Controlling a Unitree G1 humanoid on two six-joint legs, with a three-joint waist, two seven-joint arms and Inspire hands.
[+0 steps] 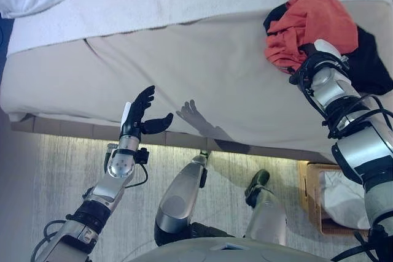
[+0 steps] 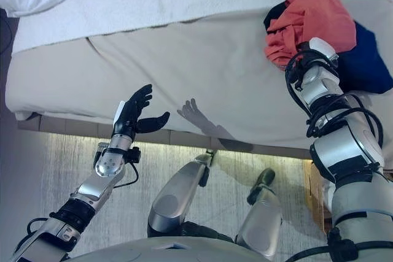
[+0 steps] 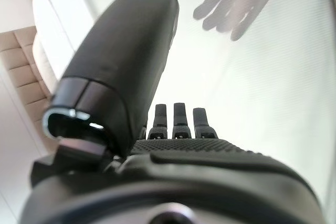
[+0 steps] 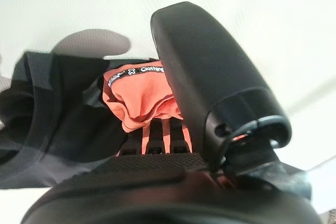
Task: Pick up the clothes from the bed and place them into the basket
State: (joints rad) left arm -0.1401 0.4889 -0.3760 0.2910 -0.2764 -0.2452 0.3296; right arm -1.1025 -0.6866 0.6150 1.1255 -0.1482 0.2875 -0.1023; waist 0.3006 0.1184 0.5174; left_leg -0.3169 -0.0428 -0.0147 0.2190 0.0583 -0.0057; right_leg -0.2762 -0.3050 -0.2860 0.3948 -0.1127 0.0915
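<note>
Right hand [image 4: 173,182] reaching into the clothes on the bed [image 1: 202,72]; left hand [image 1: 140,115] hovering empty.

The right arm is extending over the mattress, its fingers buried in the orange garment [image 1: 310,19] lying atop the dark garment [image 1: 371,59], but they are open, not gripping. The left hand is hanging above the bed's edge, fingers straight, thumb spread. The basket [image 1: 310,204] is standing on the floor beside the bed.

Head eyes look down, sharing the bed [image 1: 202,78]; wrist cameras (close) face hands.
</note>
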